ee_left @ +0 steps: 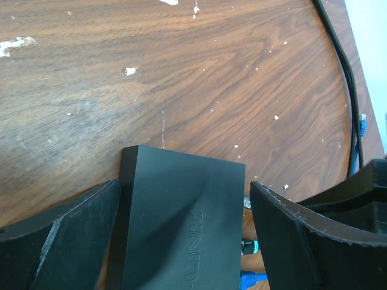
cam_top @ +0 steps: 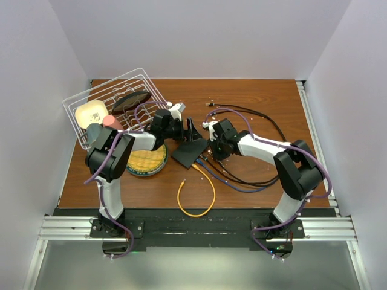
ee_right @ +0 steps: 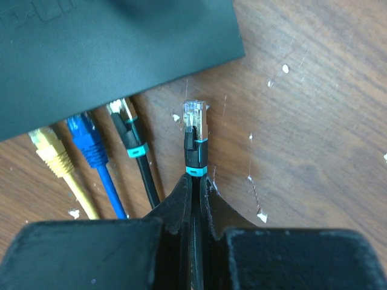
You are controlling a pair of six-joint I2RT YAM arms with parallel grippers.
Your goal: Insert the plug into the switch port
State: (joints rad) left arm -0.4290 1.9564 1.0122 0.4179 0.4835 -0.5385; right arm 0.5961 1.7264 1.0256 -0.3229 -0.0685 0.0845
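Note:
The black switch lies on the wooden table; it also shows in the top view and the right wrist view. My left gripper straddles it, with its fingers against both sides. My right gripper is shut on a black cable just behind its clear plug, which has a teal ring. The plug tip points at the switch's port side and sits a short way off it, to the right of the plugged-in leads. In the top view the right gripper is just right of the switch.
Yellow, blue and black leads sit in the switch's ports. The yellow lead loops near the front edge. A wire dish rack and a woven plate are at the left. Black cables trail to the right.

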